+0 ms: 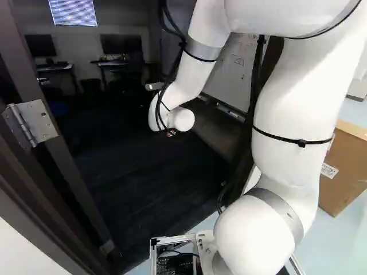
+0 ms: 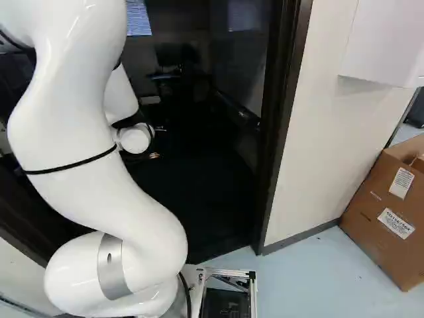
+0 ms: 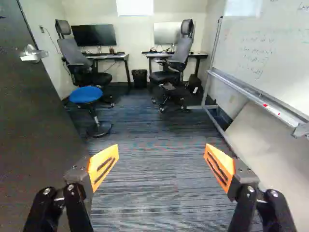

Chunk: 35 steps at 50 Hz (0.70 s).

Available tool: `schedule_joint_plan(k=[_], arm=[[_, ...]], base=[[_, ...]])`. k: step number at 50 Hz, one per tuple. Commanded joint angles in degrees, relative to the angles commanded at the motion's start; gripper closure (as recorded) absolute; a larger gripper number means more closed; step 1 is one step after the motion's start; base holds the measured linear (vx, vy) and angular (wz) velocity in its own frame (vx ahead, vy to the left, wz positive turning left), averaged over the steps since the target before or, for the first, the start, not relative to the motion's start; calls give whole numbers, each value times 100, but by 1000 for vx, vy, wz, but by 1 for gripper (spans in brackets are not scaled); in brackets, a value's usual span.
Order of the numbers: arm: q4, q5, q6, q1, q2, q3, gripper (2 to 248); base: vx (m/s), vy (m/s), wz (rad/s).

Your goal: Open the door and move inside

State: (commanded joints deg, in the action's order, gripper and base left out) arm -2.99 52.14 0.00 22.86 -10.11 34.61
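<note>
In the left base view the gripper hangs at the end of my arm, mostly hidden by the wrist, within the doorway. The wrist view shows the gripper open, its orange pads wide apart with only carpet visible beyond. The dark door stands open into the room, beside the gripper on the side away from the whiteboard. Its silver lever handle is farther ahead, untouched. A metal hinge shows at the left of the left base view. The dark door frame borders the opening in the right base view.
A whiteboard on a wheeled stand lines the side opposite the door. Ahead are a blue stool, office chairs, desks with monitors and a bin. Outside, a cardboard box stands by the wall.
</note>
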Motion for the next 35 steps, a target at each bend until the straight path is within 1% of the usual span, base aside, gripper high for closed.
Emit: schedule_joint_plan(k=[27, 35], arm=[[0, 0, 0, -450, 277, -308, 3], [0, 0, 0, -529, 315, -349, 3]], base=[[0, 0, 0], [0, 0, 0]])
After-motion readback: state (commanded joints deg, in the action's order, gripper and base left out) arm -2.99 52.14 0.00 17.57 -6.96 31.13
